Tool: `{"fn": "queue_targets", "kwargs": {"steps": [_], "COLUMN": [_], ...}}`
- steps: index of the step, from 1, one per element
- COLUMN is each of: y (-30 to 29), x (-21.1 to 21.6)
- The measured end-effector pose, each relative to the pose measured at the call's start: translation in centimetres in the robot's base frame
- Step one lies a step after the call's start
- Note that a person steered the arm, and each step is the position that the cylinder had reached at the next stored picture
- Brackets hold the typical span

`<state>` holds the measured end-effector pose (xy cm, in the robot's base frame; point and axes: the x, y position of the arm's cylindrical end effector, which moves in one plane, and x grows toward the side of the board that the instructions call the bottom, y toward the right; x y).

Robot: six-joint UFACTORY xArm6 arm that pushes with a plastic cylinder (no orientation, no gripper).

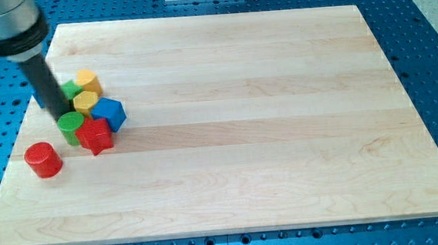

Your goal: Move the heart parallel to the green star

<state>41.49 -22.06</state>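
Our tip (56, 109), a bare rod with no jaws to open or close, touches the cluster's nine-o'clock edge beside the green star (70, 89), while the yellow heart (87, 79) sits at the star's two o'clock, so we judge the alignment as barely begun.

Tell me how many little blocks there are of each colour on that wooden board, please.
Red: 2, a red cylinder and a red star-like block
Green: 2, a green cylinder and a green block partly hidden by the rod
Yellow: 2
Blue: 2
Total: 8
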Motion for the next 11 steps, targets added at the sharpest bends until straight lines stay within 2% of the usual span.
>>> {"fn": "queue_targets", "kwargs": {"steps": [2, 3, 4, 5, 7, 8, 9, 10, 11], "y": [1.8, 9.3, 8.6, 4.7, -0.2, 2.2, 5.6, 12.0, 11.7], "x": [-10.4, -9.4, -12.2, -11.1, -15.1, -15.5, -18.3, -18.1, -18.0]}}
